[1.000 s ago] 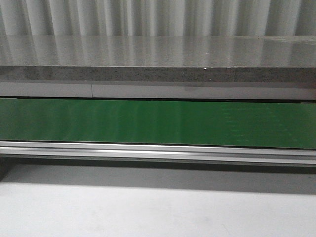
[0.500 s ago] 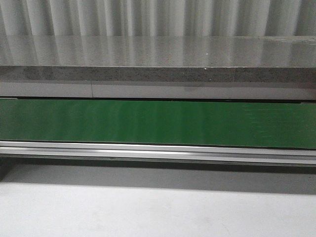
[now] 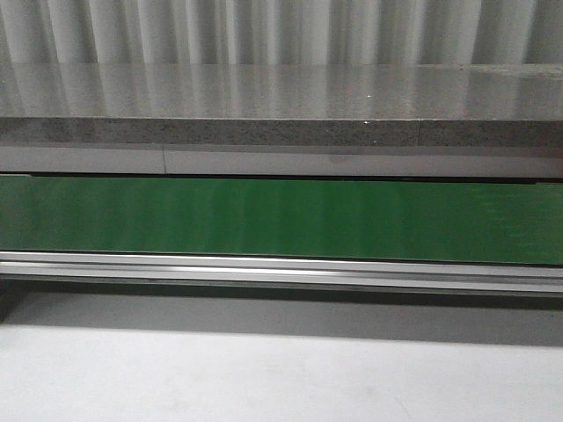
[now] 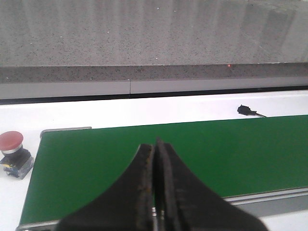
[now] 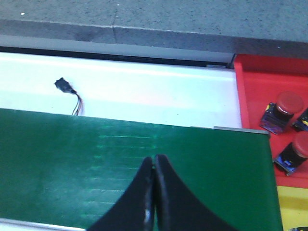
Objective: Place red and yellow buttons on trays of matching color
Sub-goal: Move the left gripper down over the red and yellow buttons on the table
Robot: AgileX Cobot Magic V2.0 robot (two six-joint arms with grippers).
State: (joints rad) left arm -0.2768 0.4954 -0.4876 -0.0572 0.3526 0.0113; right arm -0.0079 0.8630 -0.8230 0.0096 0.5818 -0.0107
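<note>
From the front, nothing of the job shows: only the green conveyor belt (image 3: 281, 220), its aluminium rail (image 3: 281, 271) and the grey stone counter (image 3: 281, 92) behind, with no arm, button or tray in sight. Over the left wrist, the left gripper (image 4: 156, 144) hangs above the belt with its fingers pressed together and nothing between them; a red button (image 4: 11, 147) sits on the white surface just beside the belt's end, off the belt. Over the right wrist, the right gripper (image 5: 154, 161) is likewise pressed together and empty above the belt, while the red tray (image 5: 255, 96) past the belt's end already holds at least two red buttons (image 5: 284, 110), and a strip of yellow tray (image 5: 291, 207) shows next to it. I'd say the left arm is waiting between picks while the right one is still moving. The next move seems to call for the left fingers to spread, travel across to that lone red button and close on it.
</note>
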